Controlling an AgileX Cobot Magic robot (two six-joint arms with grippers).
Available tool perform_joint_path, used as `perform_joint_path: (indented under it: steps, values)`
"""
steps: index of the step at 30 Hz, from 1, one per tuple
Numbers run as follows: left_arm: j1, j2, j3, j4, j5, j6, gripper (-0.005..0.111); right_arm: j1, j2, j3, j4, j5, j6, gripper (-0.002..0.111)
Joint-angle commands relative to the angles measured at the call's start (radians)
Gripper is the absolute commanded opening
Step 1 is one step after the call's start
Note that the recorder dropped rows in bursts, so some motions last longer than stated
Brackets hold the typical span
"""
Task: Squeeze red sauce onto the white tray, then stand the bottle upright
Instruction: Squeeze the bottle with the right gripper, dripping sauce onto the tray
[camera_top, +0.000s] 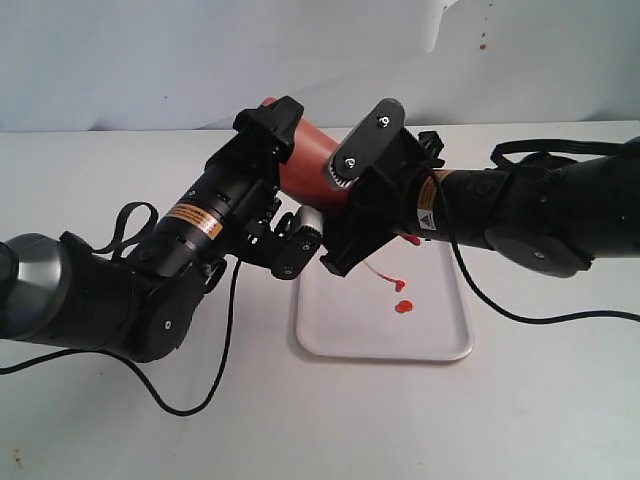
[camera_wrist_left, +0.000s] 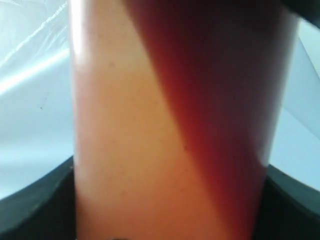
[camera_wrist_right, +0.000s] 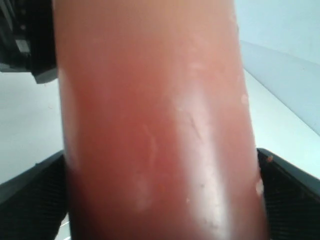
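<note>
1. We log the bottle (camera_top: 308, 160) tilted above the 11 o'clock corner of the white tray (camera_top: 440, 345), off the counter (camera_top: 100, 420).
2. The left pincer (camera_top: 288, 182) and the right pincer (camera_top: 356, 195) both clamp its barrel.
3. Blobs of red sauce (camera_top: 403, 306) lie near tray centre.
4. Writing on the orange arm stickers (camera_top: 195, 220) is unreadable to us.

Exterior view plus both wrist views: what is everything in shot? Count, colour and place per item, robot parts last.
table: one, off-white, beneath everything
white tray: one, white, on the table at centre
bottle: one, translucent red-orange, held tilted above the tray's far end
red sauce: a few small blobs, bright red, on the tray near its middle
backdrop: one, pale blue-white, behind the table
specks: a few, reddish, on the backdrop
cables: black, trailing from both arms
left end effector: one, black, shut on the bottle
right end effector: one, black, shut on the bottle
</note>
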Motion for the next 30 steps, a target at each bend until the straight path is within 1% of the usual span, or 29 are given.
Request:
perform_joint_path:
  steps: [1,3,9,19,30]
  values:
    - [-0.006,-0.015,-0.007,-0.003,-0.043,-0.024,0.000,-0.004,0.000,-0.007,0.010,-0.045,0.000,0.085]
    - [-0.006,-0.015,-0.007,-0.001,-0.012,-0.024,0.000,-0.004,0.000,-0.007,0.010,-0.066,0.000,0.085]
    - [-0.006,-0.015,-0.011,-0.005,-0.012,-0.024,0.000,-0.004,0.000,-0.007,0.010,-0.100,0.000,0.085]
    - [-0.006,-0.015,-0.011,-0.015,-0.012,-0.024,0.000,-0.004,-0.054,-0.007,0.010,-0.101,0.000,0.084]
    - [-0.006,-0.015,-0.011,-0.015,-0.012,-0.024,0.000,-0.002,-0.054,-0.007,0.010,-0.107,0.000,0.084]
